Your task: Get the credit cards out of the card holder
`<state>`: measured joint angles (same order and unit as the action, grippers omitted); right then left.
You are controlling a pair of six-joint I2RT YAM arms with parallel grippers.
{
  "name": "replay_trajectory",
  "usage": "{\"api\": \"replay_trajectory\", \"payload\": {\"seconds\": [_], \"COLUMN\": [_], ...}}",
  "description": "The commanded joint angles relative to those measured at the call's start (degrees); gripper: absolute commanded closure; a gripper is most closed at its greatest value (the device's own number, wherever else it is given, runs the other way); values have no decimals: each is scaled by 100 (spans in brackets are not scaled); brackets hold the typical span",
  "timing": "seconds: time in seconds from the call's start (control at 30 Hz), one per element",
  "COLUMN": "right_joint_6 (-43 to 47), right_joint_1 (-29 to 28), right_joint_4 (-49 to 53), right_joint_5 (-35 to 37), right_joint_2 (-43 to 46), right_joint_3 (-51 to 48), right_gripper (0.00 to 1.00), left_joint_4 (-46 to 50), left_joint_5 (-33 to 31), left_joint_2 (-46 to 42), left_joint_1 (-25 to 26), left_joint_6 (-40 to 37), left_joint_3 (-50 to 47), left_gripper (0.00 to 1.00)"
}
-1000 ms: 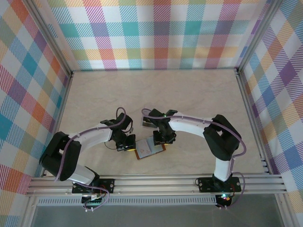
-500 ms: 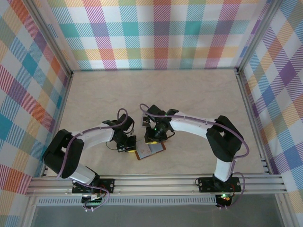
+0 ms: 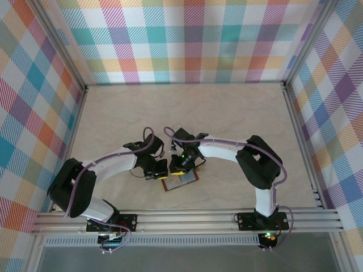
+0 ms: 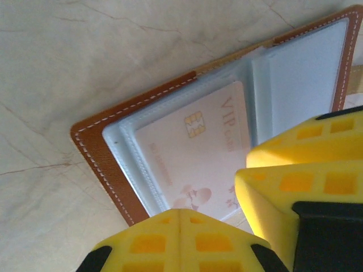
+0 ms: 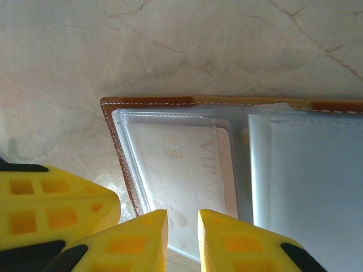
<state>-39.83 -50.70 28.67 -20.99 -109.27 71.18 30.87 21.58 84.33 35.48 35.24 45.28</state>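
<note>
Brown leather card holder [image 3: 181, 180] open on marbled table [image 3: 227, 113], near edge. Wrist cams resolve pale pink VIP chip card [image 4: 193, 153] in clear pocket [image 4: 122, 156]. State: left gripper [image 3: 155, 173] clenched; right gripper [image 3: 184, 166]: can't tell.

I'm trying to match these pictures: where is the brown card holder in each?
Top external: the card holder lies low-centre on the table.
Left wrist: open, from left-centre up to the top right corner.
Right wrist: open, across the middle to the right edge.
Shared landmark: the VIP card in its pocket, in both wrist views.
</note>
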Motion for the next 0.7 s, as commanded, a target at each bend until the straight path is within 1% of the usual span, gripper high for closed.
{"api": "replay_trajectory", "payload": {"seconds": [0.0, 0.27, 0.37, 0.53, 0.67], "right_joint_6": [89, 123, 151, 211, 226], "right_joint_1": [9, 12, 7, 9, 7], "right_joint_4": [163, 153, 255, 633, 746], "right_joint_5": [115, 117, 260, 750, 856], "right_joint_2": [-94, -285, -299, -208, -119], "right_joint_3": [-7, -51, -42, 32, 73], "right_gripper": [78, 76, 76, 76, 74], "left_joint_4": [-61, 186, 300, 422, 538], "left_joint_5": [60, -228, -323, -476, -654], "left_joint_2": [287, 521, 548, 535, 547], "left_joint_1": [147, 173, 176, 178, 177], "left_joint_6": [80, -105, -176, -237, -288], "left_joint_3": [197, 262, 264, 234, 249], "left_gripper": [100, 100, 100, 100, 100]}}
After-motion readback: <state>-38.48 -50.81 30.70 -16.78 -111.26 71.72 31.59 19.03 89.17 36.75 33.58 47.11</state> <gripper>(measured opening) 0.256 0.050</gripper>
